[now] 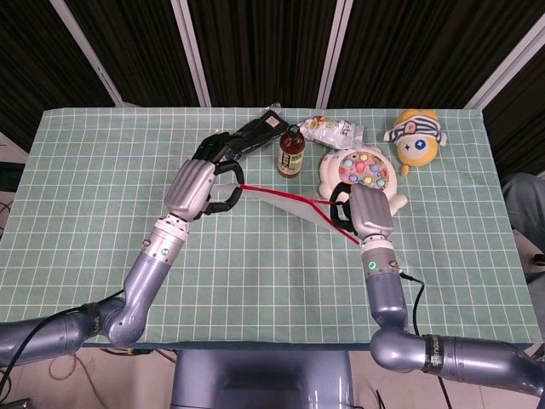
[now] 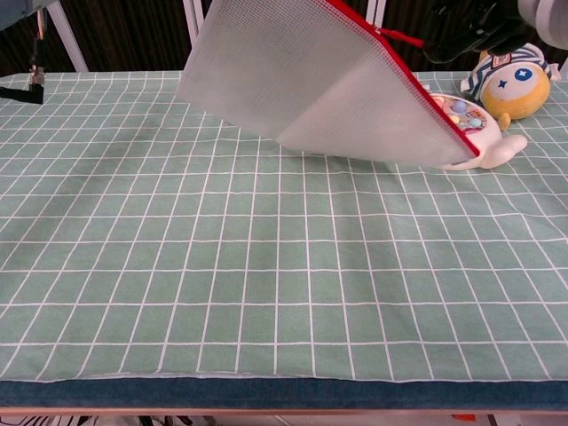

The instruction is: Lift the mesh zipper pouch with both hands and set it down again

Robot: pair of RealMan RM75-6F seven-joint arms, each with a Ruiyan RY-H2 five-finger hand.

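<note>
The mesh zipper pouch (image 2: 319, 84), white mesh with a red zipper edge, hangs in the air above the table, stretched between both hands. In the head view it shows as a narrow strip of white mesh with a red edge (image 1: 285, 198). My left hand (image 1: 203, 181) grips its left end. At the other end my right hand (image 1: 362, 213) grips the pouch, beside the fishing toy. In the chest view only dark fingers (image 2: 470, 27) of the right hand show at the top right; the left hand is out of that frame.
A white fishing toy (image 1: 362, 179) with coloured fish lies just right of the pouch. Behind it stand a brown bottle (image 1: 291, 152), a black glove (image 1: 255, 132), a snack packet (image 1: 334, 129) and a yellow plush toy (image 1: 415, 136). The green checked cloth (image 2: 266, 266) covers the table.
</note>
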